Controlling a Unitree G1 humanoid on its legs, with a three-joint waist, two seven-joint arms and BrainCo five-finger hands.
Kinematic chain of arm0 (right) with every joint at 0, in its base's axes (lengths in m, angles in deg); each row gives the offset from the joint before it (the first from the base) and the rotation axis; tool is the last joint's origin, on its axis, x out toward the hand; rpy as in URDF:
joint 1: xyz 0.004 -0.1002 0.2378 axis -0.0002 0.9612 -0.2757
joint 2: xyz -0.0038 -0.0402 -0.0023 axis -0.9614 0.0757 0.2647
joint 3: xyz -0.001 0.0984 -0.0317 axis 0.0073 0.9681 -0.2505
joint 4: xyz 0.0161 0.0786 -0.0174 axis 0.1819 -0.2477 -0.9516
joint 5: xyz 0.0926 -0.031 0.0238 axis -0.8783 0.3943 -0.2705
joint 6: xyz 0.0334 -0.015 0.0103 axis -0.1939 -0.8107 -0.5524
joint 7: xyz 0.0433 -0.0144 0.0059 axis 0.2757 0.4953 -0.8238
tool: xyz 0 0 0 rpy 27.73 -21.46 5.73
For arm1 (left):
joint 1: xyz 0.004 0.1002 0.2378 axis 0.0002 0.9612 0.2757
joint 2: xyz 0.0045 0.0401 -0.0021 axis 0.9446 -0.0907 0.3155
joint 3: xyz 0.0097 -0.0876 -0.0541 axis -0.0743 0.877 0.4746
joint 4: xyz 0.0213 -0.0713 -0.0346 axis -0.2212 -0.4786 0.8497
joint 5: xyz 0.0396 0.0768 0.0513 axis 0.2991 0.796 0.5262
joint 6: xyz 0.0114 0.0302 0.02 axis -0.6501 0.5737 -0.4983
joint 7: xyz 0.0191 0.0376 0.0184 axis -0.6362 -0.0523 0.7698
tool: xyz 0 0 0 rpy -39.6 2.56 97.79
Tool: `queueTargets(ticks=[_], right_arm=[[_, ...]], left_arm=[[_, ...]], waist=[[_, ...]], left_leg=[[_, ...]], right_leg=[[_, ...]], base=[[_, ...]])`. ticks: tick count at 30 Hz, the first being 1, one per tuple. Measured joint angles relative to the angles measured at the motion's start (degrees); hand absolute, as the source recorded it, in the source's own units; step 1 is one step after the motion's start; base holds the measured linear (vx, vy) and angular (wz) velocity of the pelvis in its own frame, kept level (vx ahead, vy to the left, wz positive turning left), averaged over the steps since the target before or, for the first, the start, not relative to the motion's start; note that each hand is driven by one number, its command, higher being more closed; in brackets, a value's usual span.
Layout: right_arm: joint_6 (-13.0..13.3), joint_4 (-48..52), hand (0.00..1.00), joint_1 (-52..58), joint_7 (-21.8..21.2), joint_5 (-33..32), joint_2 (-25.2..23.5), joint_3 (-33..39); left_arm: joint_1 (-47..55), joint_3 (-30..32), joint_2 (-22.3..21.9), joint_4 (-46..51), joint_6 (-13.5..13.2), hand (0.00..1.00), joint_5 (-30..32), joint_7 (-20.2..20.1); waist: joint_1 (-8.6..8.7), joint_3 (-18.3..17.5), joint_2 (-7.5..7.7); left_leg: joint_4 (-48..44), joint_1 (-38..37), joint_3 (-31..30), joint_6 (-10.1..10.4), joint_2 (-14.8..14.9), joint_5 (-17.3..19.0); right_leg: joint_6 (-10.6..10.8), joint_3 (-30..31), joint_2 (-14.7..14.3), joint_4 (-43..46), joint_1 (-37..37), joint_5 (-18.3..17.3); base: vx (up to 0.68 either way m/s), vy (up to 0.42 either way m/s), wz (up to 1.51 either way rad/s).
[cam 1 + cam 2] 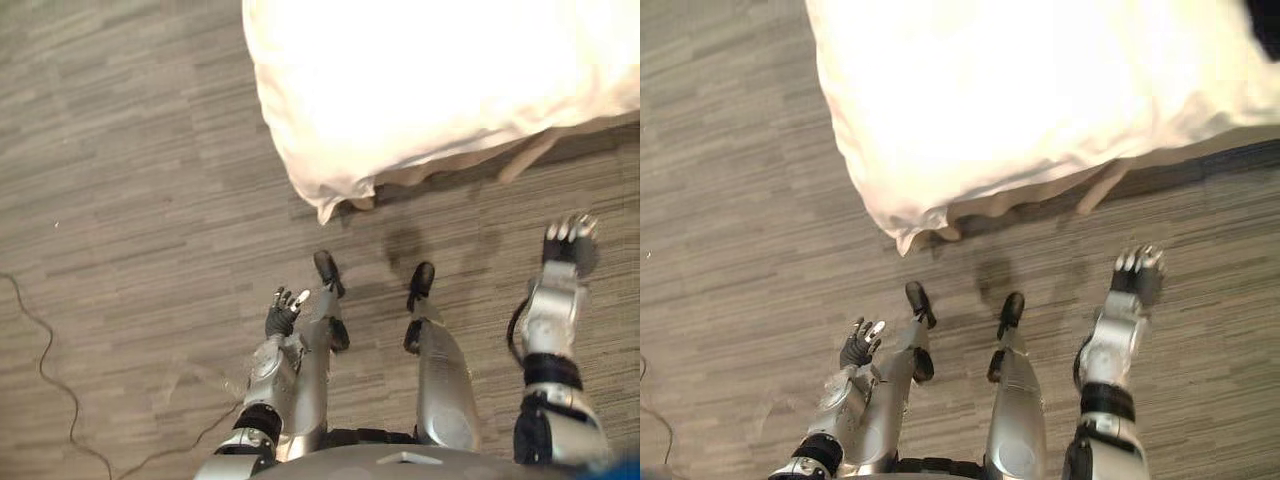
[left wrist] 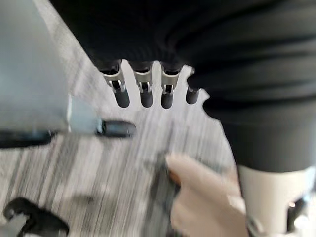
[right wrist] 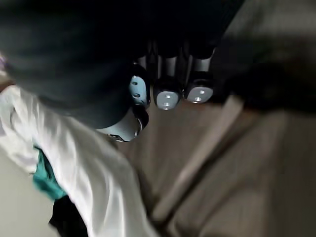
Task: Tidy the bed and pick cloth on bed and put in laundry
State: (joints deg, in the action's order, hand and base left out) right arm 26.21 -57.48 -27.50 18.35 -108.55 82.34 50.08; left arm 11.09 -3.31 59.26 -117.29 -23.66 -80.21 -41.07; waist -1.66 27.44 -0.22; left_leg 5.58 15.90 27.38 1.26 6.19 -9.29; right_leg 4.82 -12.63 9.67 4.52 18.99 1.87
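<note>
Currently stood at the corner of the bed (image 1: 450, 70), where the white duvet (image 1: 330, 190) droops toward the floor (image 1: 120, 150). 2 hands, both empty. The left hand (image 1: 283, 312) hangs low with fingers straight. The right hand (image 1: 570, 240) sits nearer the bed edge, fingers relaxed, probably placed for a reach. Teal-and-dark fabric (image 3: 47, 180) lies against the white cover past the right hand. It is likely the cloth, but its exact spot is unclear. Judged: 0 items collected.
</note>
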Motion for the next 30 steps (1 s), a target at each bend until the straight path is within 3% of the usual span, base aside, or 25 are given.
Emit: queueTargets(ticks=[2,6,7,8,10,13,15,18,22,24,26,27,30], right_arm=[[-1.2,-0.6,0.0,3.8,0.0,3.6,-2.1,-0.3],[-3.3,-5.0,0.0,12.5,-0.9,13.9,-4.6,-1.1],[-3.2,-7.4,0.0,14.9,-1.3,19.5,-4.9,-1.2],[-3.1,-8.8,0.0,15.9,-1.3,22.2,-5.0,-1.3],[-2.1,-14.1,0.0,19.5,-0.6,34.9,-5.9,-2.4],[-0.3,-18.4,0.0,22.9,1.1,51.9,-6.3,-6.8],[0.0,-20.0,0.0,23.5,0.6,55.8,-6.5,-8.6],[0.1,-21.3,0.0,23.4,-0.9,57.5,-5.7,-10.3],[-0.1,-22.8,0.0,22.6,-2.2,59.3,-5.1,-13.6],[-0.1,-23.7,0.0,21.8,-2.3,59.6,-4.9,-16.5],[-0.2,-24.8,0.0,20.6,-2.3,59.6,-3.6,-17.7],[-0.3,-25.1,0.0,20.2,-2.2,59.7,-3.1,-17.7],[-0.3,-25.5,0.0,20.6,-1.6,56.6,-3.4,-17.3]], left_arm=[[0.0,-0.3,0.7,0.5,2.5,0.0,0.9,0.1],[0.0,-0.2,1.3,1.3,11.2,0.0,2.4,0.3],[0.1,0.2,1.3,1.1,13.6,0.0,2.7,0.2],[0.3,0.4,1.4,1.0,14.6,0.0,2.8,0.2],[1.6,2.3,1.7,0.6,16.8,0.0,4.8,0.2],[3.4,3.1,2.3,-3.2,16.7,0.0,8.2,0.2],[5.4,3.1,2.4,-4.3,15.3,0.0,12.5,0.2],[9.2,3.1,2.4,-6.8,11.7,0.0,21.5,1.2],[11.3,3.3,3.5,-7.7,8.8,0.0,24.7,3.4],[11.6,5.5,3.7,-7.7,7.9,0.0,25.1,3.7],[12.3,6.6,3.4,-8.1,7.7,0.0,25.2,3.7],[12.6,7.0,2.3,-8.1,6.8,0.0,25.0,3.7],[12.2,4.4,3.1,-8.1,6.2,0.0,26.0,3.3]], waist=[[0.38,-1.9,1.13],[0.91,-10.1,2.4],[1.11,-12.1,2.26],[1.25,-13.1,2.17],[1.81,-16.0,1.86],[2.29,-18.8,1.35],[2.31,-19.7,1.18],[2.3,-20.5,1.46],[1.21,-21.8,2.15],[0.32,-21.6,2.96],[-0.14,-21.6,1.63],[-0.93,-22.0,0.05],[0.49,-23.2,1.78]], left_leg=[[0.0,-2.7,0.5,0.7,0.8,0.5],[0.0,-7.5,1.9,2.3,1.8,1.8],[0.0,-9.3,1.9,2.6,1.9,2.3],[0.1,-10.2,2.0,2.8,1.9,2.6],[0.3,-13.6,2.0,3.3,2.0,3.4],[0.4,-16.1,1.9,3.6,2.1,4.2],[0.4,-17.4,1.9,3.9,2.1,4.5],[0.3,-20.5,2.5,3.9,1.9,5.2],[-2.2,-21.7,0.7,3.9,1.5,6.2],[-10.7,-19.2,-10.3,2.5,2.2,10.4],[-13.7,-18.9,-16.5,2.7,2.6,14.7],[-13.8,-19.2,-18.7,4.9,3.0,18.5],[-11.9,-19.5,-13.0,4.6,1.6,19.3]], right_leg=[[0.0,0.0,-0.8,-0.5,-2.4,-0.2],[-0.1,-0.1,-1.8,-0.8,-6.8,-1.7],[-0.1,-0.1,-2.0,-1.2,-8.7,-2.1],[-0.1,-0.1,-2.0,-1.5,-9.7,-2.3],[-0.3,-0.1,-2.3,-2.6,-13.6,-2.8],[-0.2,-0.2,-2.5,-3.5,-16.5,-3.4],[-0.3,-0.2,-2.5,-3.7,-17.9,-3.6],[-0.3,0.2,-2.7,-4.5,-20.7,-3.6],[-0.5,3.1,-2.9,-4.4,-22.1,-3.6],[-0.6,7.3,-2.6,-3.3,-21.2,-3.4],[-0.6,11.2,-3.5,-3.4,-20.0,-2.8],[0.1,14.8,-4.7,-4.0,-18.7,-2.1],[0.7,20.0,-3.5,-8.6,-17.2,-1.0]], base=[[0.12,-0.075,-0.23],[0.16,-0.068,-0.16],[0.14,-0.04,-0.07],[0.13,-0.034,-0.04],[0.12,-0.027,-0.03],[0.07,-0.013,0.0],[0.02,-0.001,0.0],[0.01,0.007,-0.04],[0.01,-0.002,-0.18],[-0.01,-0.042,-0.77],[-0.07,0.032,-1.22],[-0.12,0.128,-1.48],[-0.09,0.122,-1.17]])
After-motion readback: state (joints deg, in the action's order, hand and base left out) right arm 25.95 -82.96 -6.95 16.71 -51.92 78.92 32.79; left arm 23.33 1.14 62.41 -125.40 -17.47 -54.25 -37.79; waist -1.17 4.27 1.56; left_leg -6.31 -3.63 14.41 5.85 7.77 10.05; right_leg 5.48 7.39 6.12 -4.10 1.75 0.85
